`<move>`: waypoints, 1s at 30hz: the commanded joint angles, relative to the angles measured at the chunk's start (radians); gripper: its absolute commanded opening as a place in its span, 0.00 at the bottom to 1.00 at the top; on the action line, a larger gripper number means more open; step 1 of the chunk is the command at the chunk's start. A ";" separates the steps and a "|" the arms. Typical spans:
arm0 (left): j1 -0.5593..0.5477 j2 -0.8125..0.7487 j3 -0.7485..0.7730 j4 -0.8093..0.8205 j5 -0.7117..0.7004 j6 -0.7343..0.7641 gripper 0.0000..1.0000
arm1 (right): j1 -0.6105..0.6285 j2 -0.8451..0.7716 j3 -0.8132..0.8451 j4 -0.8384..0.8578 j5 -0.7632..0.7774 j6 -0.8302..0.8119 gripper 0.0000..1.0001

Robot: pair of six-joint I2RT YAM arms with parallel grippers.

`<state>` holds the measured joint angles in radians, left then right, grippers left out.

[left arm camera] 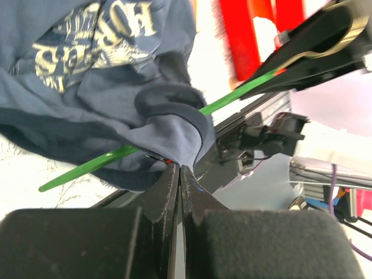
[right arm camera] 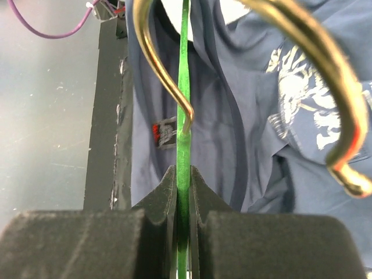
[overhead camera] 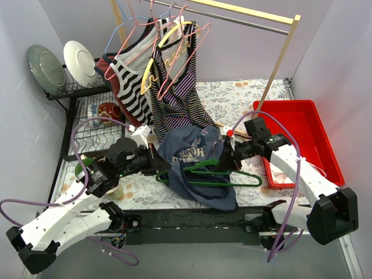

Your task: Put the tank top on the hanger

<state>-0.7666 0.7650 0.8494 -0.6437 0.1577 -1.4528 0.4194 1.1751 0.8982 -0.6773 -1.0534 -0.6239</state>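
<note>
The navy tank top (overhead camera: 195, 152) with a pale chest print lies bunched on the table's middle. The green hanger (overhead camera: 247, 174) lies across its near part, one arm running into the cloth. My left gripper (overhead camera: 161, 164) is shut on a fold of the tank top (left arm camera: 87, 58), pinched at the fingertips (left arm camera: 179, 167), with the green hanger bar (left arm camera: 232, 96) passing just beyond. My right gripper (overhead camera: 225, 158) is shut on the green hanger (right arm camera: 183, 116), its jaws clamped on the thin bar (right arm camera: 183, 174). A gold metal hook (right arm camera: 160, 64) curves over the tank top (right arm camera: 256, 116).
A red bin (overhead camera: 302, 133) stands at the right. A wooden garment rail (overhead camera: 256, 14) at the back carries striped tops (overhead camera: 174, 87), a yellow hanger (overhead camera: 152, 67) and pink wire hangers (overhead camera: 131, 35). A black dish rack (overhead camera: 87, 116) with plates (overhead camera: 78, 58) is at the left.
</note>
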 commanded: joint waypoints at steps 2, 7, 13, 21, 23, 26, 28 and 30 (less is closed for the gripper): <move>0.007 -0.030 0.050 -0.011 -0.044 0.002 0.00 | 0.004 0.001 -0.007 0.027 -0.065 -0.025 0.01; 0.009 0.005 0.051 -0.108 -0.073 0.081 0.34 | 0.004 -0.045 0.057 0.016 -0.073 -0.034 0.01; 0.007 -0.001 0.176 -0.129 -0.087 0.314 0.96 | 0.004 -0.074 0.085 0.044 -0.074 -0.033 0.01; 0.007 0.051 0.220 -0.030 0.308 0.877 0.98 | 0.007 -0.063 0.096 -0.083 -0.062 -0.277 0.01; 0.007 0.086 0.208 -0.007 0.411 0.945 0.98 | 0.009 -0.057 0.110 -0.136 -0.056 -0.321 0.01; 0.007 0.170 0.203 0.016 0.521 1.031 0.97 | 0.024 -0.043 0.136 -0.198 -0.063 -0.382 0.01; 0.007 0.218 0.214 0.029 0.565 1.048 0.95 | 0.041 -0.037 0.143 -0.214 -0.063 -0.392 0.01; 0.007 0.278 0.220 0.038 0.608 1.052 0.93 | 0.048 -0.032 0.149 -0.217 -0.062 -0.393 0.01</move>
<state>-0.7620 0.9710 1.0683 -0.6415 0.6003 -0.5144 0.4480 1.1355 0.9916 -0.8394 -1.0760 -0.9451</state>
